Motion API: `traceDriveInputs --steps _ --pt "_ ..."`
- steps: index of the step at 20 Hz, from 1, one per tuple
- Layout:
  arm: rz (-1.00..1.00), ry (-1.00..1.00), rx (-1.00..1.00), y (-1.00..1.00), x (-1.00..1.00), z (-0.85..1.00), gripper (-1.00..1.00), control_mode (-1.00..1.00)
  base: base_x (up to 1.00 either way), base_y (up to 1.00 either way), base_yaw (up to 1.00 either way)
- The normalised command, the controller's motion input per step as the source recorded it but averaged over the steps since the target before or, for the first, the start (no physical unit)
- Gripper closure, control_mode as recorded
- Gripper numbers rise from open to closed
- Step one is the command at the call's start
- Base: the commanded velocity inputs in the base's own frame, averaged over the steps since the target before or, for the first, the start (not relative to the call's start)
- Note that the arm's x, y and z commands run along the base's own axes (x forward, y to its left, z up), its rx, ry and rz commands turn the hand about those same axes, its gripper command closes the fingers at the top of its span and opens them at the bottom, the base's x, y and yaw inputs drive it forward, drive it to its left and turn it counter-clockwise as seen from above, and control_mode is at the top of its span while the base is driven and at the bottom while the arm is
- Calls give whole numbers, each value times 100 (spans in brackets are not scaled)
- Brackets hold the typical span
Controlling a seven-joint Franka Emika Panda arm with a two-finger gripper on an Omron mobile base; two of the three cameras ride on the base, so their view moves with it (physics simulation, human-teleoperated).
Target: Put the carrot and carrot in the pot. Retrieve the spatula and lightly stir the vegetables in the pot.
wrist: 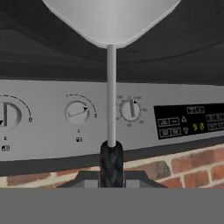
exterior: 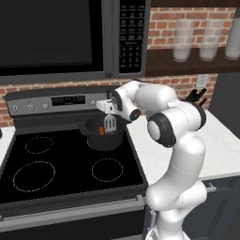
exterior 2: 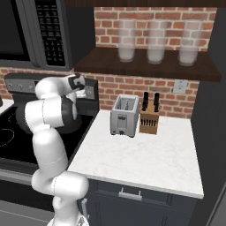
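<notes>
The pot (exterior: 106,136) is sitting on the stove's (exterior: 70,164) back right burner, holding an orange carrot (exterior: 101,130). The gripper (exterior: 108,108) is pinching the spatula (exterior: 110,123), head hanging over the pot.

The arm (exterior: 178,154) consists of glossy white, rounded link housings joined by dark grey to black circular joint bands. Each link is smooth and bulbous, with no visible cables, screws or markings. The hand (exterior: 106,105) is a small, white, box-shaped unit. The lowest segment widens into a rounded white base section.
</notes>
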Motion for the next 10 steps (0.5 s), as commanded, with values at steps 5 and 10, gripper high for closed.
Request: traceDriveInputs --steps 5,10 --pt "-8 17 -6 10 0 -56 100 -100 0 0 0" --pt "-9 15 -1 40 0 -53 100 -100 0 0 0"
